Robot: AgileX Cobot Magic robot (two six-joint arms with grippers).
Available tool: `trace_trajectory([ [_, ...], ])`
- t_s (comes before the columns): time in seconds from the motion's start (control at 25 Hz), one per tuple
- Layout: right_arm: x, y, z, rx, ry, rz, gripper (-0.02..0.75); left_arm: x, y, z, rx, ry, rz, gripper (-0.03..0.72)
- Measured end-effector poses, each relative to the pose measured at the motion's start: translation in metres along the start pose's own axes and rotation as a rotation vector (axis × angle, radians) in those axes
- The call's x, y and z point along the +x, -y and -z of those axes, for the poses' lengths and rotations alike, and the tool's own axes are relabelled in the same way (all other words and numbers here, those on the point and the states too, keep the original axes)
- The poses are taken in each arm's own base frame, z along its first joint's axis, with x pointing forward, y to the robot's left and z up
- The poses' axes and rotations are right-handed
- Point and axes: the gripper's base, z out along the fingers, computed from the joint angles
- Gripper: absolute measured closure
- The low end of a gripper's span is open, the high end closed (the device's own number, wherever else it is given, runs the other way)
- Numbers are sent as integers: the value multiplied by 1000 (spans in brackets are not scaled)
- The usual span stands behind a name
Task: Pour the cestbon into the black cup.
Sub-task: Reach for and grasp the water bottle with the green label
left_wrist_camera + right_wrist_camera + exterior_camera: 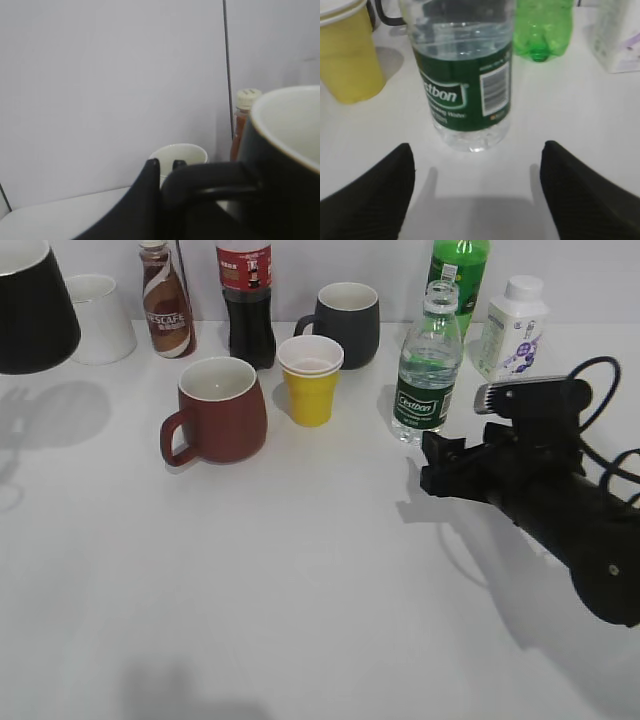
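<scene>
Just ahead, cestbon (pixel 465 85), open right gripper (pixel 475 190) apart

The cestbon (pixel 428 365) is clear ribbed plastic with a glossy dark green label. The black cup (pixel 30 305) looks glossy glazed, white inside. The table (pixel 300 590) is smooth matt white.

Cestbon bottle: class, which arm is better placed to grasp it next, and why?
The right. Its open gripper faces the cestbon bottle, which stands upright just ahead between its fingers' line. The left gripper is already shut on the black cup, raised at far left.
</scene>
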Motion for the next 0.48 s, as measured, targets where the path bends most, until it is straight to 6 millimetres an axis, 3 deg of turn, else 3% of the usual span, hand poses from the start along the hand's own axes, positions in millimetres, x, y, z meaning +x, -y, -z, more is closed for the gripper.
trace_trajectory([
  [0.48,-14,-15,-50,1,47,-58,99,-1,4,1,41,2,-34,650],
])
